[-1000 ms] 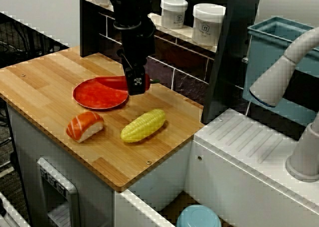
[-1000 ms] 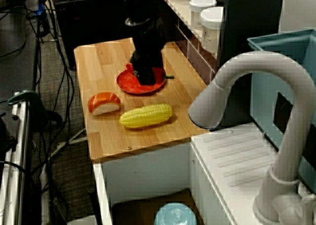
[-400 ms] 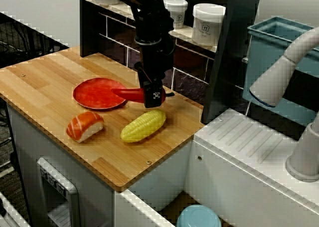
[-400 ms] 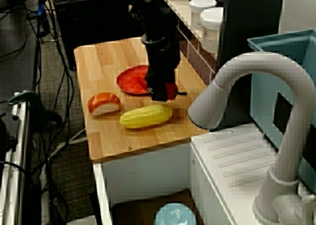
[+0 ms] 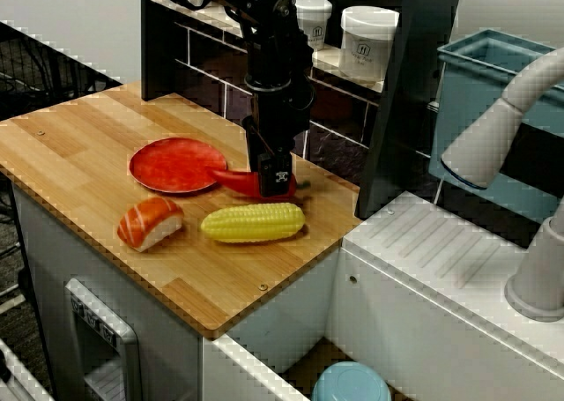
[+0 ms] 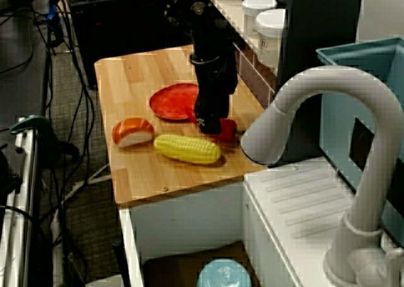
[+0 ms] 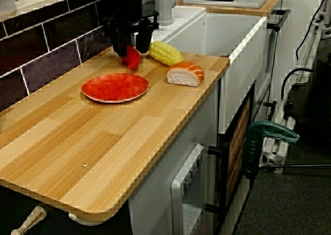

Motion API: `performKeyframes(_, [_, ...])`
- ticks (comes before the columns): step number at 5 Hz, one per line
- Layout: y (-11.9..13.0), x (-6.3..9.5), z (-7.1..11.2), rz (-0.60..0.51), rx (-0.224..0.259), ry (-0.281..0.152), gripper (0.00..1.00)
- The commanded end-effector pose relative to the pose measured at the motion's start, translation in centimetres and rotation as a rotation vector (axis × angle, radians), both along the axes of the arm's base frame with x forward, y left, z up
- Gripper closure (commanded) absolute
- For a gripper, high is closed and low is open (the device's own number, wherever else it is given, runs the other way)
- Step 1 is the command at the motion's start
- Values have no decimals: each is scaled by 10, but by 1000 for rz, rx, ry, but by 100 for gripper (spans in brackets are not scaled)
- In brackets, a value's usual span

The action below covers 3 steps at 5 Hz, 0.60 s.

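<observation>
On the desk (image 5: 79, 137), in the view from the front, a salmon sushi piece (image 5: 150, 222) is seen at 7 o'clock of the red plate (image 5: 174, 165). A red pepper (image 5: 233, 179) is found just beside the plate's rim at 4 o'clock, with an ear of corn (image 5: 253, 222) laid near it at 6 o'clock. The pepper is pinched by the downward-pointed end effector (image 5: 275, 184)

Pepper (image 5: 236, 180) lies between plate (image 5: 167, 166) and corn (image 5: 253, 222), sushi (image 5: 150, 222) beside corn.

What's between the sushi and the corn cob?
Only bare wooden countertop separates the orange-and-white salmon sushi from the yellow corn cob, clearest in the view from above.
</observation>
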<state>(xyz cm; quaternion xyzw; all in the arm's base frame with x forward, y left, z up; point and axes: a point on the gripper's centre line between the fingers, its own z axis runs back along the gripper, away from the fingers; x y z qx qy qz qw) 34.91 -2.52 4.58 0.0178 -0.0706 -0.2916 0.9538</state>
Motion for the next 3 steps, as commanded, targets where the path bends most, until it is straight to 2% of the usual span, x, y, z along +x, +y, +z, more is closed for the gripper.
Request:
performKeyframes(1, [18,4,24,35,-21,-50,0])
performKeyframes(3, [46,-7,61,101,-79,-57,0])
